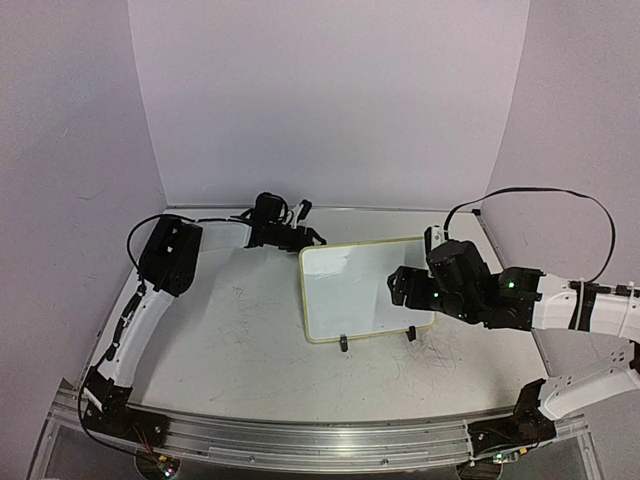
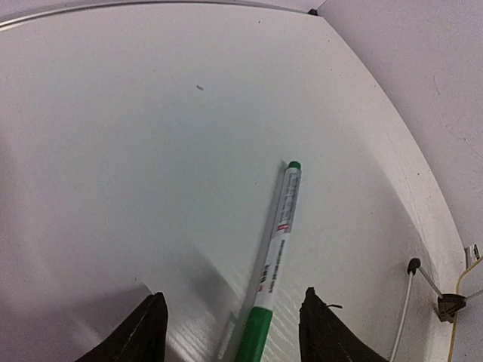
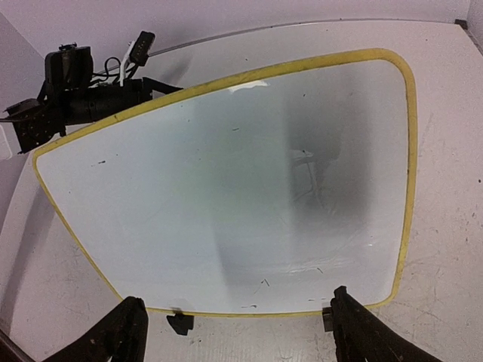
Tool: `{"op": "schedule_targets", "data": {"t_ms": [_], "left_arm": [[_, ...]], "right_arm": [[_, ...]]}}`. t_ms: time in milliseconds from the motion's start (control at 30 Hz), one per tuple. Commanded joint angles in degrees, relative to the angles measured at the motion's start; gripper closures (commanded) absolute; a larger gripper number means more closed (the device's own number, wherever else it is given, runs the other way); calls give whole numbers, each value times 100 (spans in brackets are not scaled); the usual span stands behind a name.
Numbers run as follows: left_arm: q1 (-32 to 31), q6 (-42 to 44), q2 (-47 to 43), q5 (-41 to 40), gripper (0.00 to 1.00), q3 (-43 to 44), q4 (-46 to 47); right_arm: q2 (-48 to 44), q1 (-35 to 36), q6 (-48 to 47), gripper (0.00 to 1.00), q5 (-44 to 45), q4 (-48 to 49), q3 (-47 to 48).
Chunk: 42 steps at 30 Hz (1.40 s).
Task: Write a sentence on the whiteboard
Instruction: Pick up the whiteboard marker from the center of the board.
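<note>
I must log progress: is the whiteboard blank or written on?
Blank. In the right wrist view the whiteboard shows no writing, only faint specks inside its yellow frame.

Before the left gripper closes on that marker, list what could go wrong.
1. The marker lies slanted and off-centre between the open fingers of the left gripper; closing may roll it away.
2. Its green cap looks still on, so it could not write.
3. The whiteboard lies unheld under the open right gripper; pen pressure might slide it.
</note>
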Motion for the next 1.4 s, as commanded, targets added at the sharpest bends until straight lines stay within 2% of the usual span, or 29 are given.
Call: {"op": "schedule_targets", "data": {"t_ms": [0, 133, 433, 567, 633, 800, 967, 1200, 1367], "left_arm": [[-83, 490, -594, -492, 41, -666, -785], [-198, 728, -1013, -1018, 40, -1156, -812], [-756, 1728, -703, -1640, 24, -892, -824], [-975, 1927, -452, -2656, 24, -739, -886], [-1000, 1962, -389, -2952, 28, -761, -933], [-1077, 2159, -479, -3689, 55, -1107, -944], [-1103, 2204, -775, -3942, 71, -1483, -942], [-1097, 2083, -1403, -4129, 86, -2368, -940], [-1009, 1648, -2024, -4393, 95, -3173, -887]], "right_arm": [[-7, -1, -18, 16, 6, 136, 170], [-16, 2, -10, 16, -21, 139, 149], [-4, -3, -7, 16, -50, 146, 157], [-8, 0, -17, 16, -50, 146, 162], [-32, -2, -27, 16, -36, 146, 156], [-51, -2, -62, 16, 16, 145, 139], [-48, 0, -172, 16, 89, 151, 201], [-240, -1, -405, 15, 220, 197, 260], [-442, 0, -773, 14, 253, 191, 334]]}}
